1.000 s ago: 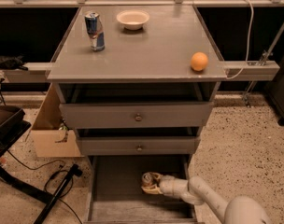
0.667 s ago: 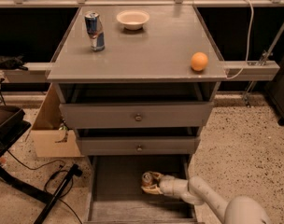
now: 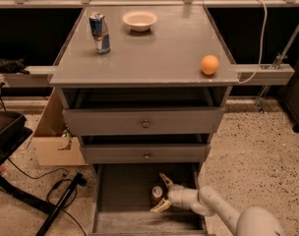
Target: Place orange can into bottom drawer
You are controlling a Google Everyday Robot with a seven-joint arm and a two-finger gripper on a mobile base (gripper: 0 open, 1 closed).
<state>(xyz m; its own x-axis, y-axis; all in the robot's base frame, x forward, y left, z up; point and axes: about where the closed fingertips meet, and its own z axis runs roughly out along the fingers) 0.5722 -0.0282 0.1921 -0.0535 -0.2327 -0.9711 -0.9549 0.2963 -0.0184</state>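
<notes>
The orange can [image 3: 156, 194] stands upright on the floor of the bottom drawer [image 3: 121, 196], which is pulled out below the two knobbed drawers. My gripper [image 3: 163, 193] reaches into the drawer from the right, at the can's right side. Its fingers are spread, one finger [image 3: 165, 180] behind the can and the other in front of it, with the can in the gap between them. The fingers look apart from the can's sides. My pale arm [image 3: 213, 208] runs off to the lower right.
On the cabinet top stand a slim blue-and-silver can [image 3: 99, 33], a white bowl [image 3: 139, 19] and an orange ball [image 3: 210, 65]. A cardboard box [image 3: 53, 139] and black cables [image 3: 61, 191] lie on the floor to the left.
The gripper's fingers have spread apart around the can. The can has come down slightly and now stands upright on the floor of the bottom drawer.
</notes>
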